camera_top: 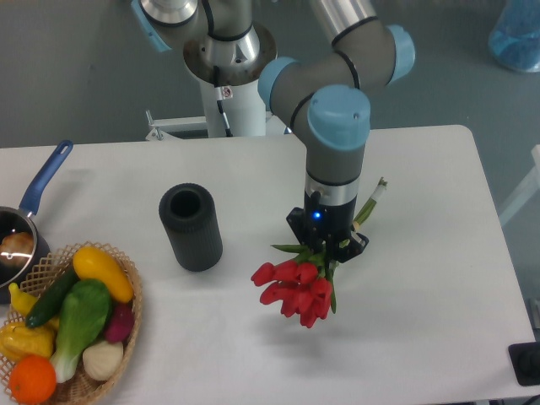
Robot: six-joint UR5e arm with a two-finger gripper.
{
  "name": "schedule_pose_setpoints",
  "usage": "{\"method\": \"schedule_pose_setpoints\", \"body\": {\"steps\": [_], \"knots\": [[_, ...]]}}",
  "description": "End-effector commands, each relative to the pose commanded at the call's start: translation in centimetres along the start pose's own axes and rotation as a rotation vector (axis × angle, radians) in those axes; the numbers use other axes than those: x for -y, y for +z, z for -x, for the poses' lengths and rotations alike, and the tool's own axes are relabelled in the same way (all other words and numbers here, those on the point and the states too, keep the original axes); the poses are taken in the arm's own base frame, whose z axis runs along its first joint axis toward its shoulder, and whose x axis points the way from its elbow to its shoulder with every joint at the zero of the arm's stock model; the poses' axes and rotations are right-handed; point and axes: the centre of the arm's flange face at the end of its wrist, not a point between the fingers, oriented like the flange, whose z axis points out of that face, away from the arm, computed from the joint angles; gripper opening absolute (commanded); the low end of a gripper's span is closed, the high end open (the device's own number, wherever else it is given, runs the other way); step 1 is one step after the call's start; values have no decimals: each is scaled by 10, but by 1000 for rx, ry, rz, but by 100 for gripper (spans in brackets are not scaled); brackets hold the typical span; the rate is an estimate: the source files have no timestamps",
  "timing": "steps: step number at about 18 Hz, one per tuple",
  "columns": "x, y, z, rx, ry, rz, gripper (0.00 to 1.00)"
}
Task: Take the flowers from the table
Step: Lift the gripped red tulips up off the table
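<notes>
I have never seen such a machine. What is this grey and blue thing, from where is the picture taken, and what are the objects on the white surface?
It is a robot arm; the blue caps cover its joints. At its end sits a gripper with two fingers. One fixed camera looks down at the table from the front. The gripper is shut on the flowers, a bunch of red tulips, and they appear lifted off the table, with a faint shadow beneath. Left of them stands a black cylinder. At the lower left is a wicker basket of vegetables, and behind it a pot with a blue handle.
</notes>
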Motion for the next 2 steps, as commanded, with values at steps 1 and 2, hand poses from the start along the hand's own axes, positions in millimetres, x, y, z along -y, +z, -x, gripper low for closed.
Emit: {"method": "schedule_pose_setpoints", "body": {"steps": [1,2], "knots": [[-1,-9,4,5,4,6,0],[-1,-15,8,-3,3,12,0]]}}
